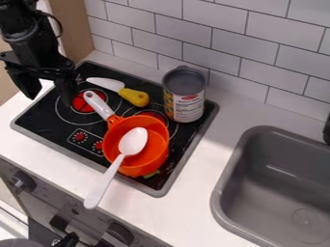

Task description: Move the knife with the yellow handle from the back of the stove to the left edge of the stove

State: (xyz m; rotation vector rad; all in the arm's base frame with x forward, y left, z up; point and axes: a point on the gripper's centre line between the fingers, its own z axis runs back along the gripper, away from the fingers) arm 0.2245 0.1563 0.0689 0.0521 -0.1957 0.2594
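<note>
Your gripper point(48, 89) is wide and empty, upper left of the frame
Looks like the pre-grasp step imo, so you need a clean way in: knife point(134, 97) and pan handle point(99, 105) are nearest, left of centre, spoon point(133, 141) lies across the orange pan point(155, 153), can point(185, 104) crowds the knife's yellow end

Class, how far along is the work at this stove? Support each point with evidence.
Looks done: the white spoon rests in the orange pan, handle over the rim. In hand: nothing; the end effector hangs open by the stovetop. Possibly left: the knife and can, both outside the pan.
</note>
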